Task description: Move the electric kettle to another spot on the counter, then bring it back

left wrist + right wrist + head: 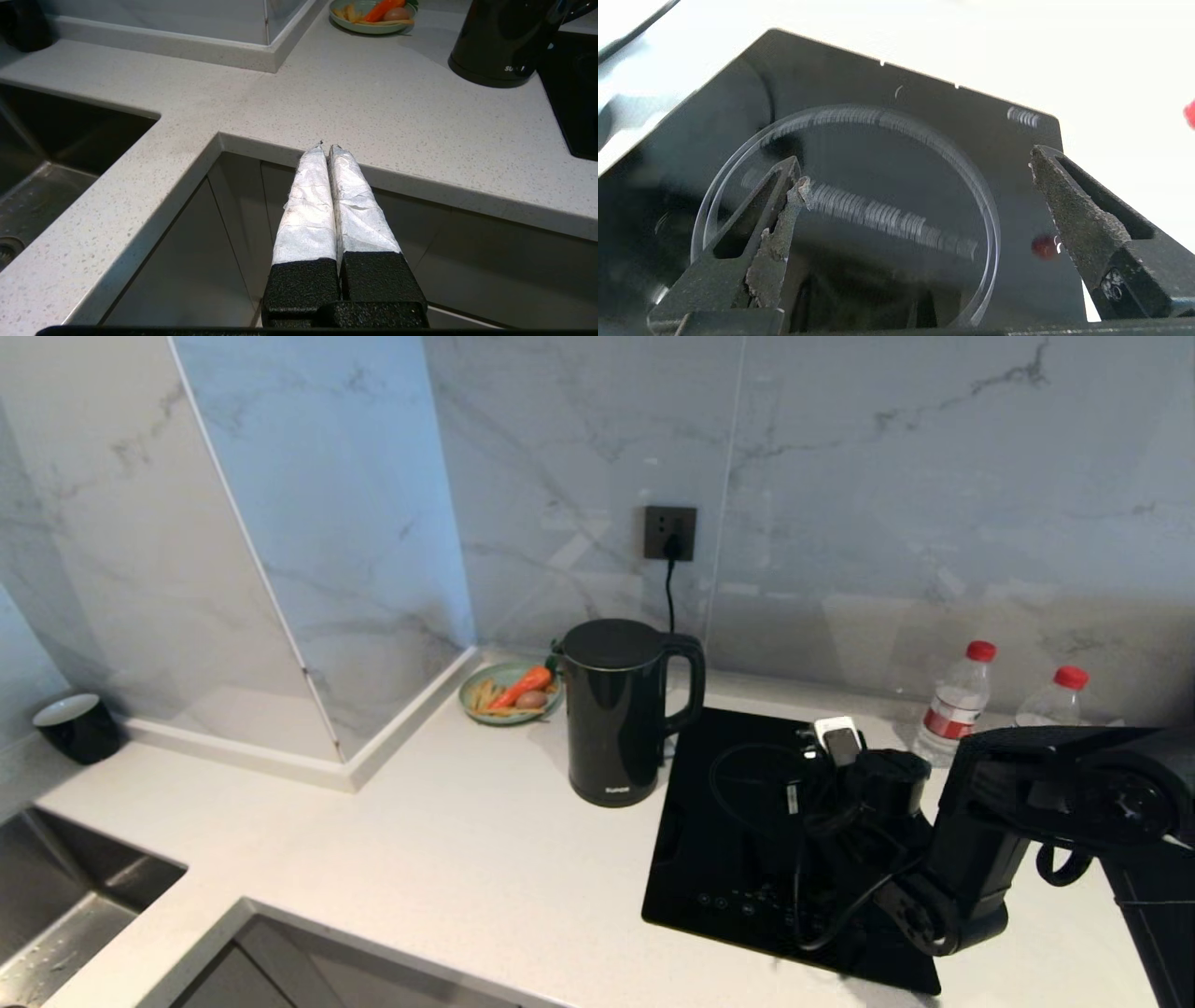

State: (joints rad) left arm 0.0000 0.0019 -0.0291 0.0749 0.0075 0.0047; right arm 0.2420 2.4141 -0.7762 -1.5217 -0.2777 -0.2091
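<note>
Our right claw (915, 186) is wide open and empty over the cooktop (738, 859). The electric kettle (616, 709) stands near the counter's (448, 859) back edge. We should grab its handle straight and squeeze firmly.

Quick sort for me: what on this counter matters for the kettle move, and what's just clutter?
Job:
electric kettle
counter
right gripper, open over the cooktop

Lying about:
plate of vegetables
two water bottles
black cup
sink
left gripper, shut, parked off the counter edge
</note>
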